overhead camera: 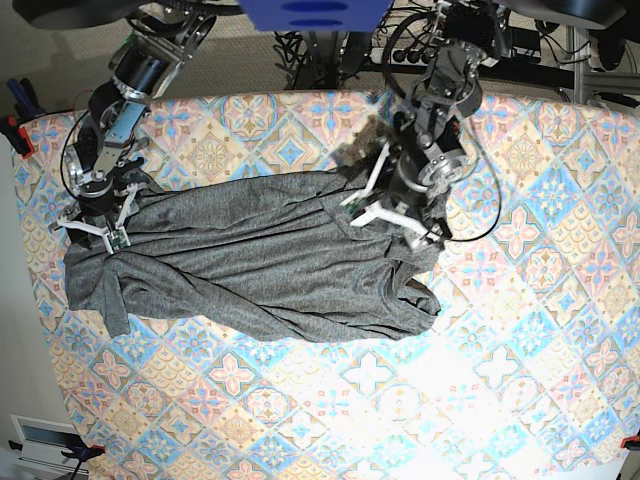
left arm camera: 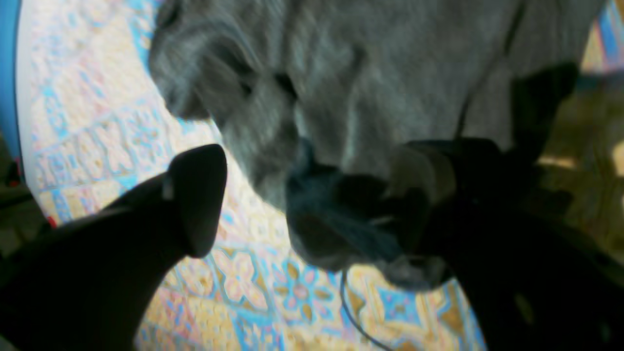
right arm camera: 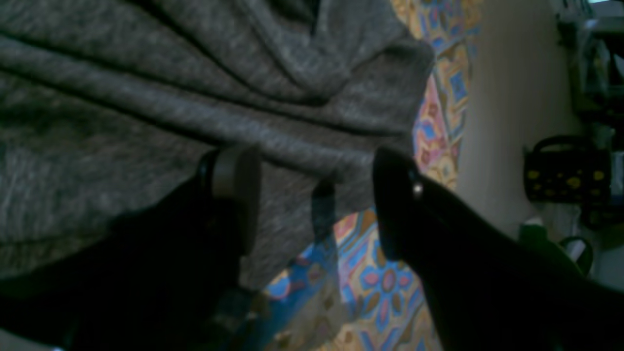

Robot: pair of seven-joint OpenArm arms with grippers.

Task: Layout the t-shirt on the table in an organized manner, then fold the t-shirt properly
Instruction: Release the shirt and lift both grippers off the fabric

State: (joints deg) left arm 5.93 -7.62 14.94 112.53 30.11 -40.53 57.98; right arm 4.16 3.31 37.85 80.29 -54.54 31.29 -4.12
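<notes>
The dark-grey t-shirt (overhead camera: pixel 260 260) lies crumpled lengthwise across the table (overhead camera: pixel 500 350), with folds and a bunched right end. My left gripper (overhead camera: pixel 385 222) is over that right end. In the left wrist view it (left arm camera: pixel 307 195) is open, with a bunch of t-shirt (left arm camera: pixel 390 58) below its fingers. My right gripper (overhead camera: pixel 95 225) is at the shirt's left end. In the right wrist view it (right arm camera: pixel 314 200) is open, its fingers straddling the edge of the t-shirt (right arm camera: pixel 146 97) above the patterned table (right arm camera: pixel 380 282).
The table's left edge and the floor (overhead camera: pixel 20 300) lie close to the right gripper. Cables and arm mounts (overhead camera: pixel 330 45) crowd the far edge. A thin black cable (left arm camera: pixel 351 312) hangs below the left gripper. A black bag (right arm camera: pixel 565 170) stands off the table.
</notes>
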